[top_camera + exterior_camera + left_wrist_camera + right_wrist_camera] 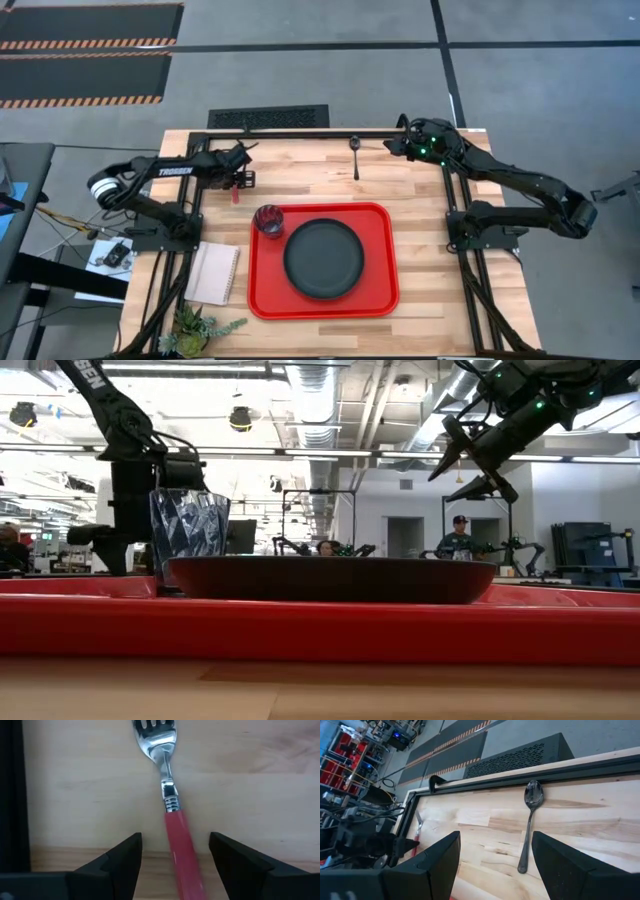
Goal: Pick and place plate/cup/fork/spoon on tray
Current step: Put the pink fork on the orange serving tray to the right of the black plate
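The black plate (pixel 323 258) lies in the middle of the red tray (pixel 380 300). The dark cup (pixel 268 219) stands upright on the tray's far left corner. The fork (pixel 172 815) lies flat on the wood left of the tray, tines toward the far edge. My left gripper (pixel 175 857) is open just above it, one finger on each side of the red handle (pixel 181 855), touching nothing; it also shows in the high view (pixel 240 176). The dark spoon (pixel 530 817) lies flat near the far edge. My right gripper (pixel 495 860) is open and empty, raised to the spoon's right (pixel 395 146).
A white notepad (pixel 213 272) and a small plant (pixel 197 328) lie at the table's near left. A black frame rail (pixel 300 133) runs along the far edge behind the spoon. Bare wood lies between fork and spoon. People show in the room beyond (pixel 458 540).
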### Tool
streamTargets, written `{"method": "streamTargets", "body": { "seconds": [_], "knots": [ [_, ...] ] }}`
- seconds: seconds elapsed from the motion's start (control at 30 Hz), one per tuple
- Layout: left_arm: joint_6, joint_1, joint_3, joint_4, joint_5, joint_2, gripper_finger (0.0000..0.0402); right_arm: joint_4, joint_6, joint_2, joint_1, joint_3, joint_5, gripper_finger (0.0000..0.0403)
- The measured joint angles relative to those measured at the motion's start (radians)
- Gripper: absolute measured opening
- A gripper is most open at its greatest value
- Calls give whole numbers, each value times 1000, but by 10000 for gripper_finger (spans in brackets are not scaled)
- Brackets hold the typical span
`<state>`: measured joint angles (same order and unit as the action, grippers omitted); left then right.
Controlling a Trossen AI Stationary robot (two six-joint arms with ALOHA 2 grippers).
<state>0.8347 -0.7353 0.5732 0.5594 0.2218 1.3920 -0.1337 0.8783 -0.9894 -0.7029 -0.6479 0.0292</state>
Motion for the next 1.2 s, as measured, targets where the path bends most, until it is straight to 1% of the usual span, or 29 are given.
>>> {"method": "streamTargets", "body": {
  "seconds": [0.1,0.17,0.4,0.5,0.6,0.77,1.03,1.2],
  "knots": [
    [1,0,1,-1,-9,18,213,0,0,0,0,0,0,270],
    [2,0,1,-2,-15,19,191,0,0,0,0,0,0,270],
    [2,0,0,-5,-20,20,69,0,4,0,0,0,0,270],
    [-21,-1,0,-3,-17,20,32,0,4,0,0,0,0,270],
    [-47,-1,0,-2,-17,20,30,0,4,0,0,0,0,270],
    [-45,-2,9,8,-20,22,30,0,4,0,0,0,0,270],
    [-66,-2,93,22,-37,4,30,0,3,0,0,0,1,270],
    [-68,-1,151,29,-67,3,32,0,3,0,0,0,1,270]
  ]
}}
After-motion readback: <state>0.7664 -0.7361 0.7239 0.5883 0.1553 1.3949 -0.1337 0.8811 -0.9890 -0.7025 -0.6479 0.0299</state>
